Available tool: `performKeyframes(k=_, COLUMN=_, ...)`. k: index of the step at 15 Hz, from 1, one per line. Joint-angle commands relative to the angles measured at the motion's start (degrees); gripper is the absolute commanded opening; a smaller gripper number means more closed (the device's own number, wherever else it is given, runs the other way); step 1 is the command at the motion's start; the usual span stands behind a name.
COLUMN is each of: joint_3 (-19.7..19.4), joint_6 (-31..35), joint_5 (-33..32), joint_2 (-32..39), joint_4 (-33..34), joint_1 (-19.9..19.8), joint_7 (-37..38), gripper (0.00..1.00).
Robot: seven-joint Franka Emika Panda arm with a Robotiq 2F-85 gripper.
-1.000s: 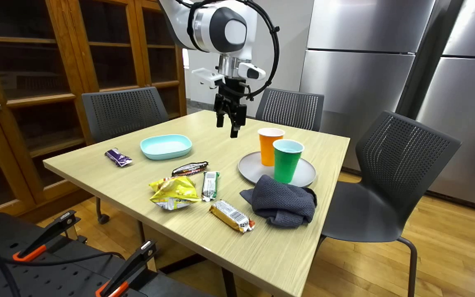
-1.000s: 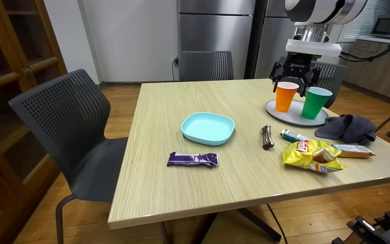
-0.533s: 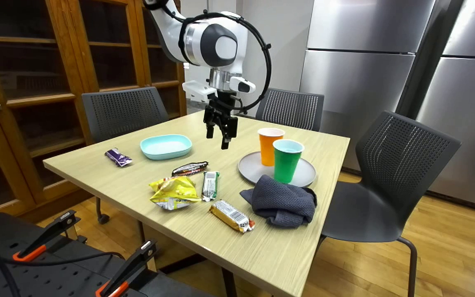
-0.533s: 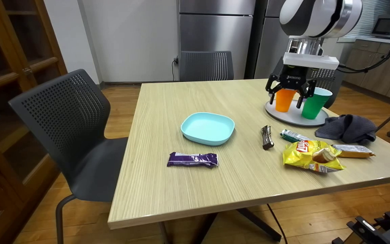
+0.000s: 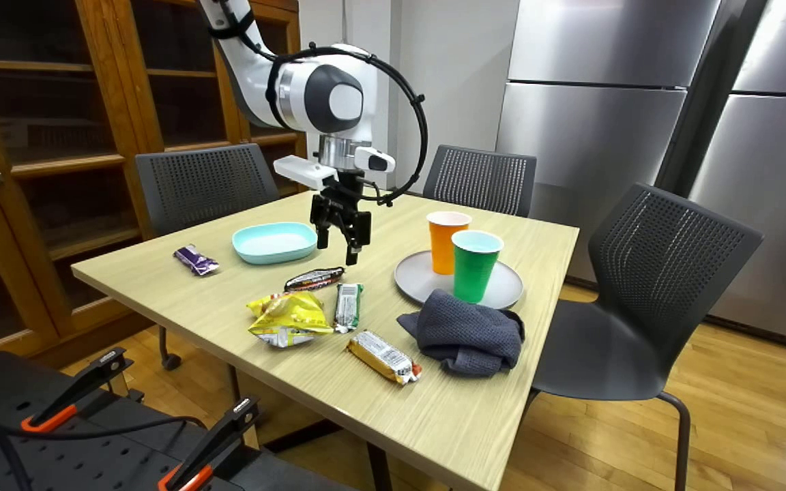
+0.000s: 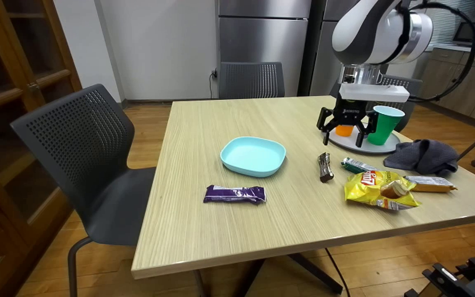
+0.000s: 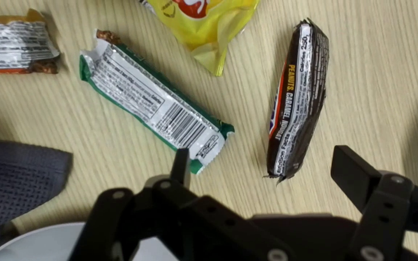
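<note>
Over tabletop (image 6: 295, 128), right/far in an exterior view: 1 blk gripper (image 6: 342, 142) hung w/ jaws spread, nothing held. Orange cup (image 6: 344, 131) & green cup (image 6: 386, 127) stood on gray plate (image 6: 394, 143), prob. to keep them grouped. Nearest item: 1 dk-wrapped choc. bar (image 6: 325, 167), untouched, lay lower & nearer than gripper, resting by own wt.; long axis ran approx. near–far, far tip toward gripper. To its right: green-wrapped bar (image 6: 357, 165), chip bag (image 6: 379, 189); left: teal dish (image 6: 253, 155).
</note>
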Motion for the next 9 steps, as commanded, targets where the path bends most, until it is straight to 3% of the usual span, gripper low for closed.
performKeyframes(k=1, joint_3=1.15, joint_6=3.03, joint_5=-1.05, joint_2=0.26, joint_4=-2.24, joint_1=0.46, joint_7=-1.62, gripper=1.0)
performKeyframes(k=9, joint_3=3.97, joint_6=7.3, joint_5=0.48, joint_2=2.65, joint_4=-3.25, joint_1=-0.05, joint_7=-4.55, gripper=1.0)
